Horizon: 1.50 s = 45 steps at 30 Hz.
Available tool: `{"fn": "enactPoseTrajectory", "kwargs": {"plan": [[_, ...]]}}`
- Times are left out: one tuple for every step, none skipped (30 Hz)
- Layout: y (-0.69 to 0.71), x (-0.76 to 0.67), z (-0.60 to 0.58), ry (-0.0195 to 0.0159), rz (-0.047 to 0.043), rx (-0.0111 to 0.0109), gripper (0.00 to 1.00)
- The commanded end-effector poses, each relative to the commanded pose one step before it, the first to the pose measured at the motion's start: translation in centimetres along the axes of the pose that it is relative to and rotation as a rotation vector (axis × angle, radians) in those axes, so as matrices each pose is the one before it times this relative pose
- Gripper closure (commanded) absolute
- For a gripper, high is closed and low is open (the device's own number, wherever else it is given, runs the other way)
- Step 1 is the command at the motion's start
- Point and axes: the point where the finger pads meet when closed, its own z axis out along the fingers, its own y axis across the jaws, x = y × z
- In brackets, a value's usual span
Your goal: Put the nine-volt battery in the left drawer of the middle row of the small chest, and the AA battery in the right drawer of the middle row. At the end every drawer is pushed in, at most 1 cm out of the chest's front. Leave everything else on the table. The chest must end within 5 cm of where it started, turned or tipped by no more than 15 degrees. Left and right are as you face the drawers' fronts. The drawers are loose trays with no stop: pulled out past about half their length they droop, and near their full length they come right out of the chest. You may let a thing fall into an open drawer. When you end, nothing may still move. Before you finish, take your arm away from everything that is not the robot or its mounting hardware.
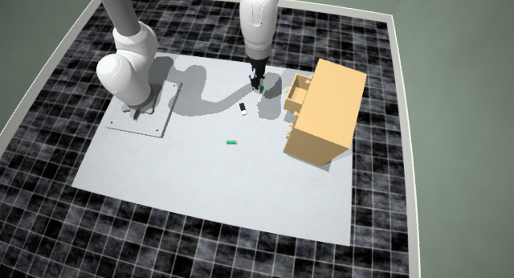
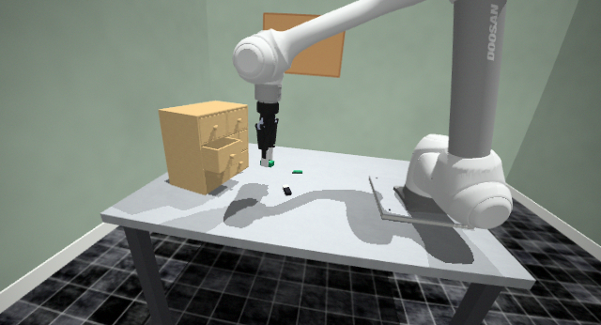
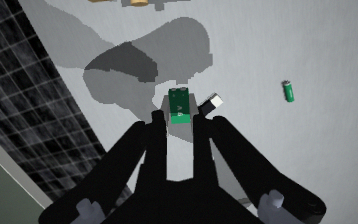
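Observation:
My gripper (image 1: 257, 87) (image 2: 267, 162) (image 3: 179, 103) is shut on the nine-volt battery (image 1: 261, 89) (image 2: 270, 163) (image 3: 179, 100), green with its terminals facing away from the palm. It is held above the table, in front of the chest and apart from it. The wooden chest (image 1: 335, 101) (image 2: 180, 148) has its left middle drawer (image 1: 298, 96) (image 2: 219, 160) pulled out; the part of its inside that shows is empty. The other drawers that show look pushed in. The green AA battery (image 1: 231, 142) (image 2: 297, 172) (image 3: 289, 92) lies on its side on the table.
A small black and white block (image 1: 242, 108) (image 2: 287, 191) (image 3: 208, 107) lies on the table (image 1: 201, 181) (image 2: 300, 236) between the gripper and the AA battery. The chest's knobs stick out from its front. The robot's base plate (image 1: 169, 113) (image 2: 390, 211) is at the table's other end.

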Motion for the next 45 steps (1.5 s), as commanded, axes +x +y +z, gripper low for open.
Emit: {"fn": "enactPoseTrajectory", "kwargs": {"plan": [[-0.008, 0.0, -1.159, -0.00012, -0.00002, 0.00016, 0.86], [0.0, 0.0, 0.0, 0.0, 0.0, 0.0, 0.86], [0.0, 0.0, 0.0, 0.0, 0.0, 0.0, 0.86], [-0.002, 0.0, -0.486, 0.0, 0.0, 0.0, 0.86], [-0.002, 0.0, -0.498, 0.0, 0.0, 0.0, 0.86], [-0.002, 0.0, -0.506, 0.0, 0.0, 0.0, 0.86], [-0.003, 0.0, -0.51, 0.0, 0.0, 0.0, 0.86], [-0.003, 0.0, -0.51, 0.0, 0.0, 0.0, 0.86], [-0.003, 0.0, -0.507, 0.0, 0.0, 0.0, 0.86], [-0.003, 0.0, -0.499, 0.0, 0.0, 0.0, 0.86], [-0.002, 0.0, -0.488, 0.0, 0.0, 0.0, 0.86], [-0.002, 0.0, -0.474, 0.0, 0.0, 0.0, 0.86], [-0.002, 0.0, -0.455, 0.0, 0.0, 0.0, 0.86], [-0.002, 0.0, -0.434, 0.0, 0.0, 0.0, 0.86], [-0.002, 0.0, -0.41, 0.0, 0.0, 0.0, 0.86], [-0.002, 0.0, -0.383, 0.0, 0.0, 0.0, 0.86], [-0.002, 0.0, -0.353, 0.0, 0.0, 0.0, 0.86], [-0.001, 0.0, -0.322, 0.0, 0.0, 0.0, 0.86], [0.0, 0.0, 0.0, 0.0, 0.0, 0.0, 0.86], [0.0, 0.0, 0.0, 0.0, 0.0, 0.0, 0.86], [-0.002, 0.001, -0.289, 0.0, 0.0, 0.0, 0.86], [-0.001, 0.0, -0.255, 0.0, 0.0, 0.0, 0.86], [-0.001, 0.0, -0.221, 0.0, 0.0, 0.0, 0.86], [-0.001, 0.0, -0.187, 0.0, 0.0, 0.0, 0.86], [-0.001, 0.0, -0.153, 0.0, 0.0, 0.0, 0.86], [-0.001, 0.0, -0.121, 0.0, 0.0, 0.0, 0.86], [0.0, 0.0, -0.091, 0.0, 0.0, 0.0, 0.86], [0.0, 0.0, -0.064, 0.0, 0.0, 0.0, 0.86], [0.0, 0.0, -0.041, 0.0, 0.0, 0.0, 0.86], [0.0, 0.0, -0.022, 0.0, 0.0, 0.0, 0.86], [0.0, 0.0, -0.008, 0.0, 0.0, 0.0, 0.86], [0.0, 0.0, -0.001, 0.0, 0.0, 0.0, 0.86], [0.0, 0.0, 0.0, 0.00003, 0.0, 0.0, 0.86], [0.0, 0.0, 0.0, 0.00021, 0.0, 0.0, 0.86], [0.0, -0.001, 0.001, 0.00056, 0.0, -0.00001, 0.86], [0.0, 0.0, 0.0, 0.0, 0.0, 0.0, 0.86], [0.0, 0.0, 0.0, 0.0, 0.0, 0.0, 0.86], [0.0, -0.002, 0.002, 0.00107, 0.00001, -0.00001, 0.86], [0.0, -0.003, 0.003, 0.00172, 0.00001, -0.00002, 0.86], [0.0, -0.005, 0.004, 0.00251, 0.00002, -0.00003, 0.86], [0.0, -0.006, 0.006, 0.00342, 0.00002, -0.00003, 0.86], [0.0, -0.008, 0.007, 0.00444, 0.00002, -0.00003, 0.86], [0.0, -0.011, 0.008, 0.00557, 0.00002, -0.00003, 0.86], [0.0, -0.013, 0.009, 0.00679, 0.0, -0.00001, 0.86], [0.0, -0.016, 0.01, 0.00808, -0.00002, 0.00003, 0.86]]}}
